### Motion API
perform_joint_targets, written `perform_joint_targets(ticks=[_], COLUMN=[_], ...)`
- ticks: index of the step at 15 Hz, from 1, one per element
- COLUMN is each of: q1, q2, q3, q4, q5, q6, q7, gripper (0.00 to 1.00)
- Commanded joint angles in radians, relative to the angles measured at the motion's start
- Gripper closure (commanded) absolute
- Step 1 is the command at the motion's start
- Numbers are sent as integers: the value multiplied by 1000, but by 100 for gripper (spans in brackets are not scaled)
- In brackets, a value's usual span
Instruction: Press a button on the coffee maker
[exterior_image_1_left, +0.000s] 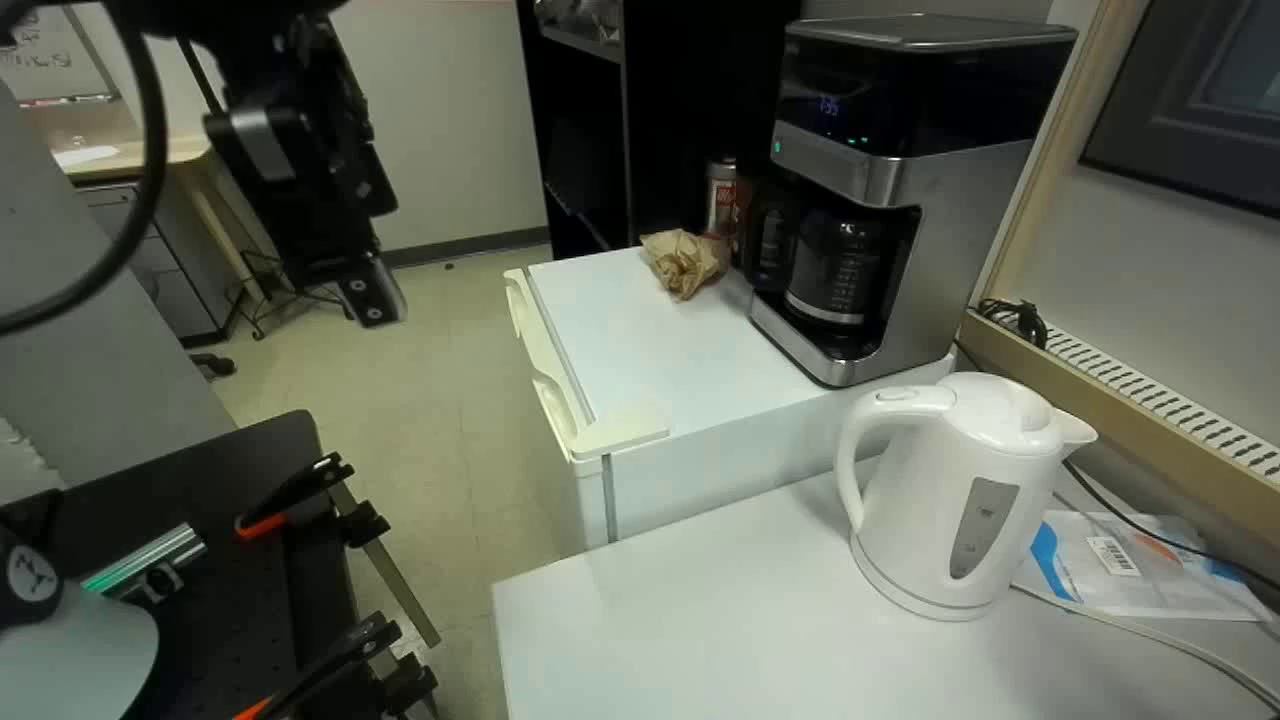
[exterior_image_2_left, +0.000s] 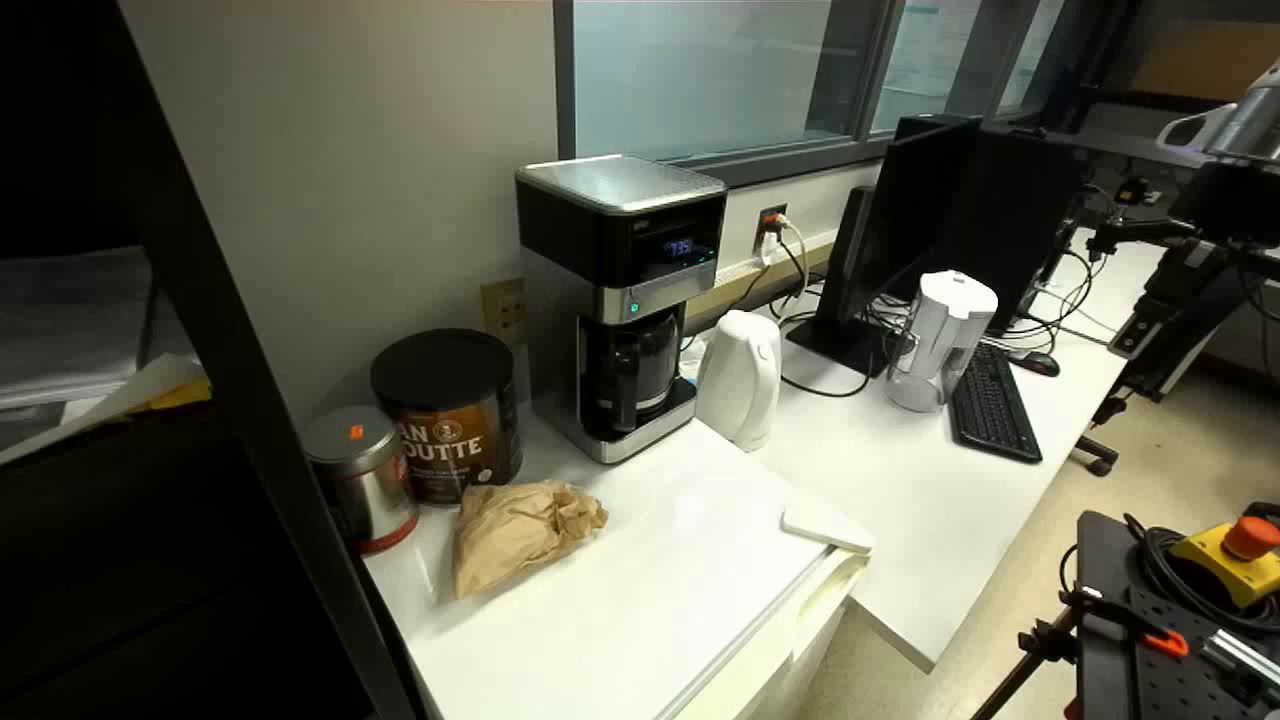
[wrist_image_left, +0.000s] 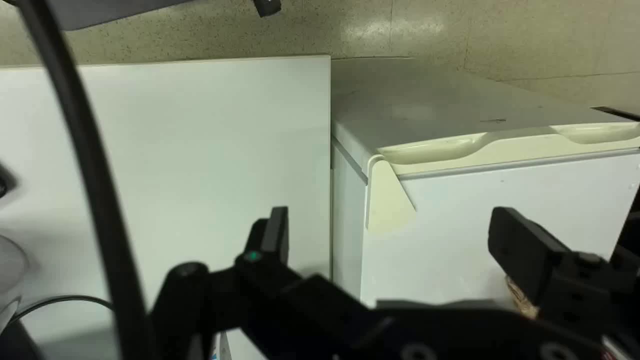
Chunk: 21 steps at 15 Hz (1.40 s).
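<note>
So pincer (wrist_image_left: 392, 222) sat spread, grasping nothing, out by front edge of counter (exterior_image_1_left: 680, 625) | coffee maker (exterior_image_1_left: 900, 185) stood on fridge (exterior_image_1_left: 650, 335), past end edge, rear side | press likely needed rearward reach

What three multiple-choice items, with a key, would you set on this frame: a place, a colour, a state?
1. Where does the drip coffee maker stand?
A) On the floor
B) On the mini fridge
C) On the desk

2. What colour is the electric kettle?
A) Red
B) Black
C) White

3. How does the claw stand?
A) Open
B) Shut on the electric kettle
C) Shut, holding nothing

1 B: both exterior views show its base on the mini fridge.
2 C: its body shows white in both exterior views.
3 A: the wrist view shows its fingers wide apart.
</note>
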<state>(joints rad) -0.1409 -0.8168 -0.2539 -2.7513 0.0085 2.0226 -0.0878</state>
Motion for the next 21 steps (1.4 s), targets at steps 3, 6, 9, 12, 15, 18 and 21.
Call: perform_joint_targets(ticks=[3,6,9,12,15,18,21], q1=[-16,-16,-13,3,14,20,16], q2=[3,3,12,79,142,214,286], q3=[15,15,20,97,187,272,330], q4=[2,2,5,24,47,84,126], q5=[13,13,9,-59,-147,-261,-386], q6=[-2,-2,-2,7,25,61,130], q7=[-11,-11,-10,2,25,51,90], gripper=[0,0,0,0,0,0,32])
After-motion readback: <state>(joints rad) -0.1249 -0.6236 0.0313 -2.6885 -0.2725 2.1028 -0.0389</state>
